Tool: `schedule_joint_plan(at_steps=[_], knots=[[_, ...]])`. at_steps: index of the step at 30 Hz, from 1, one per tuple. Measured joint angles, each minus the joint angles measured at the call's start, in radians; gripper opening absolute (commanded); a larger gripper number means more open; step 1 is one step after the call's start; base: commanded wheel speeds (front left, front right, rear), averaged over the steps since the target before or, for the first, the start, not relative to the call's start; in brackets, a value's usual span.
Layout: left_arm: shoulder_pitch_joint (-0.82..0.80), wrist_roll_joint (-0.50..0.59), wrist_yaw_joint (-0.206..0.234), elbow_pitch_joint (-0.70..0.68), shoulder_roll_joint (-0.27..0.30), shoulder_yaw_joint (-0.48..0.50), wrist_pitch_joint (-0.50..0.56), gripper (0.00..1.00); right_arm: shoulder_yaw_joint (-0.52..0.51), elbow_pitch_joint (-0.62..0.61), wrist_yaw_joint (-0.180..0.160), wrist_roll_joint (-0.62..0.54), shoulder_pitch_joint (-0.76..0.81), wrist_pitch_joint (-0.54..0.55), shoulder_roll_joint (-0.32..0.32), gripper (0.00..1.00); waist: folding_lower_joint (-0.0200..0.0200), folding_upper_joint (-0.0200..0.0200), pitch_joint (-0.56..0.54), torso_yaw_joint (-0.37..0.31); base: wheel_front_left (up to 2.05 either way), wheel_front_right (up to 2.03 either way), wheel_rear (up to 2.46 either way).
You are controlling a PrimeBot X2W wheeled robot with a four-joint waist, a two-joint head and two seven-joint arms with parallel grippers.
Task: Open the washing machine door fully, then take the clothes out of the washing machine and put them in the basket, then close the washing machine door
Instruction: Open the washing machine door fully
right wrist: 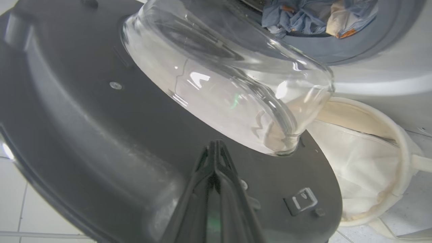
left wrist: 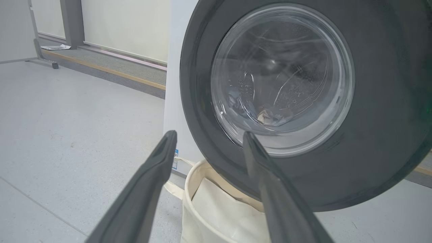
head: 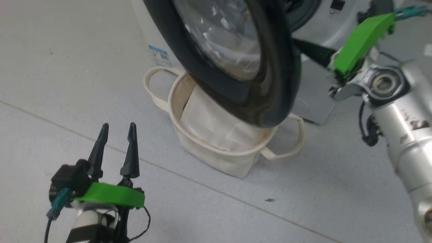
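The washing machine door (head: 280, 67) stands partly open, its black rim hanging over the basket (head: 219, 162). My right gripper (head: 303, 45) reaches in behind the rim. In the right wrist view it (right wrist: 216, 143) is shut, with its tips at the door's dark inner face (right wrist: 84, 135) below the glass dome. Light blue clothes (right wrist: 297, 17) lie in the drum of the washing machine (right wrist: 381, 71). My left gripper (head: 118, 125) hovers open over the floor, left of the basket. In the left wrist view it (left wrist: 210, 134) points at the door's outer side (left wrist: 388, 101).
A plain white sheet (head: 216, 125) lines the basket. A blue sticker (head: 158, 55) marks the washer's front. Bare grey floor spreads left and in front. A skirting ledge (left wrist: 108, 71) and a metal post (left wrist: 71, 23) run along the far wall.
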Motion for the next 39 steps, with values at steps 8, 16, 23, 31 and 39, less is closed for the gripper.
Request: schedule_joint_plan(at_steps=[8, 16, 23, 31, 39], knots=[[0.052, 0.001, 0.0, 0.007, 0.0, 0.014, 0.0, 1.0, 0.094, -0.115, 0.0, 0.0, 0.111, -0.017, 0.048, 0.0, 0.0, 0.0, -0.068, -0.004, 0.0, 0.0, 0.0], [0.091, 0.009, 0.001, 0.014, 0.001, 0.024, 0.0, 1.0, 0.169, -0.131, 0.0, -0.012, 0.189, -0.118, 0.138, 0.0, 0.0, 0.0, -0.112, 0.019, 0.0, 0.0, 0.0], [0.095, 0.016, 0.001, 0.014, 0.002, 0.033, 0.0, 1.0, 0.252, -0.131, 0.0, -0.01, 0.224, -0.184, 0.203, 0.0, -0.0001, 0.0, -0.122, 0.049, 0.0, 0.0, 0.0], [0.101, 0.026, 0.001, 0.021, 0.002, 0.047, 0.0, 1.0, 0.38, -0.128, 0.0, -0.001, 0.234, -0.34, 0.216, 0.0, -0.0001, 0.0, -0.114, 0.059, 0.0, 0.0, 0.0], [0.098, 0.031, 0.0, 0.034, 0.015, 0.06, 0.0, 1.0, 0.507, -0.13, 0.0, 0.013, 0.234, -0.459, 0.221, 0.19, -0.0001, 0.0, -0.124, 0.046, 0.0, 0.0, 0.0]])
